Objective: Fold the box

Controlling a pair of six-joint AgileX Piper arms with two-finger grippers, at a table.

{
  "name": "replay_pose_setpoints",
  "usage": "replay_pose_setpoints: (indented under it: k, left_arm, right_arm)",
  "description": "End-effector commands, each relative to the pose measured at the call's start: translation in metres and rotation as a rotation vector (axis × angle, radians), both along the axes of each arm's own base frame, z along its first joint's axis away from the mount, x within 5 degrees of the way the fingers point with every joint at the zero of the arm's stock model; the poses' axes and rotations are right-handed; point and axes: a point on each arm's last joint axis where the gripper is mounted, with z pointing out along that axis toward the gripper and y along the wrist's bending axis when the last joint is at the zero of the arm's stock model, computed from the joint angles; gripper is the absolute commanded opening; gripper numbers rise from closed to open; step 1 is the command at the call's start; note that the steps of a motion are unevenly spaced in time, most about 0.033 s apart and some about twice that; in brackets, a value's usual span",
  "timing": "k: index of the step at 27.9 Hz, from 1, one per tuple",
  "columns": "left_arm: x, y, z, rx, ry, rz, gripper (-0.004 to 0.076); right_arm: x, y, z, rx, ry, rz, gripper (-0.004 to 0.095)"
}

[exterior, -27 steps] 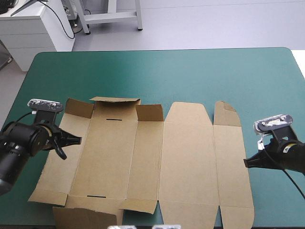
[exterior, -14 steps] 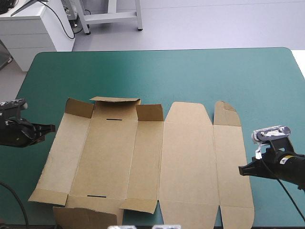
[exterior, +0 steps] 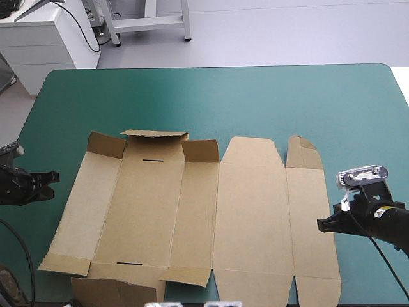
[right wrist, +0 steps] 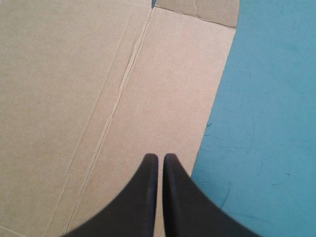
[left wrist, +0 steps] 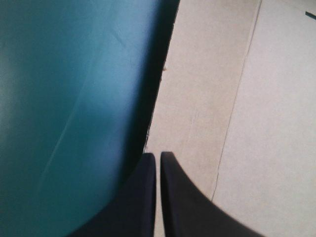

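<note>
**A:** How far along is the fold?

**B:** Barely started, by the look of it. The box (exterior: pixel 147 211) lies open as a brown sheet on the near half of the teal-green cover (exterior: pixel 255 96) and reaches its near edge. On the left part the small far flaps (exterior: pixel 155 135) stand partly raised (the near ones are bent a little too), yet no long wall is up or tucked. The middle panel (exterior: pixel 249 211) and the narrow right panel (exterior: pixel 311 217) lie flat.

**A:** And the arms?

**B:** Neither holds anything. The left gripper (exterior: pixel 54 177) sits just beside the box's left edge, its fingers pressed together into one point. The right gripper (exterior: pixel 321 224), fingers likewise together, has its tip over the narrow right panel, near the box's right edge.

**A:** What remains, then?

**B:** Probably nearly everything: raising the walls, tucking flaps toward the slots (exterior: pixel 153 160) and forming the tray.

**A:** Does one view add what another lacks?

**B:** Only the high view gives the whole layout, with flaps and slots. The left wrist view puts the black fingers (left wrist: pixel 173 197) right at the box's left edge. It also shows a dark shadow (left wrist: pixel 148 98) along that edge, which suggests the board rides slightly off the cover there. The right wrist view shows the crease lines (right wrist: pixel 121 84) ahead of that gripper, which are faint from above. No view settles whether either tip touches the board.
</note>
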Motion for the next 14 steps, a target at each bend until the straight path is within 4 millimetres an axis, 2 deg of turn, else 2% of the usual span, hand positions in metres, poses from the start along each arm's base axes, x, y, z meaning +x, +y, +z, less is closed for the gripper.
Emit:
replay_pose_setpoints:
  k: [1,2,4,8,10,12,14]
  left_arm:
    - [0.001,-0.001,0.008,-0.022,-0.015,-0.012,0.0044]
    - [0.001,0.0,0.006,-0.023,-0.002,-0.015,0.0071]
    - [0.001,0.0,-0.003,-0.034,0.033,-0.018,0.0177]
    - [-0.002,0.002,-0.024,-0.037,0.09,0.0,0.0504]
    - [-0.005,0.0,-0.033,-0.045,0.11,0.015,0.062]
    - [-0.009,-0.003,-0.041,-0.049,0.122,-0.021,0.0648]
    - [-0.013,-0.005,-0.05,-0.057,0.131,-0.049,0.062]
  right_arm:
    - [0.004,-0.001,0.012,0.009,-0.086,-0.014,0.002]
    - [0.004,-0.001,0.012,0.009,-0.086,-0.014,0.002]
    - [0.004,-0.001,0.012,0.007,-0.087,-0.011,0.002]
    - [0.004,-0.001,0.012,0.007,-0.085,-0.011,0.002]
    - [0.004,-0.001,0.012,0.007,-0.085,-0.011,0.002]
    - [0.004,-0.001,0.012,0.006,-0.085,-0.009,0.002]
    - [0.004,-0.001,0.012,0.006,-0.085,-0.009,0.002]
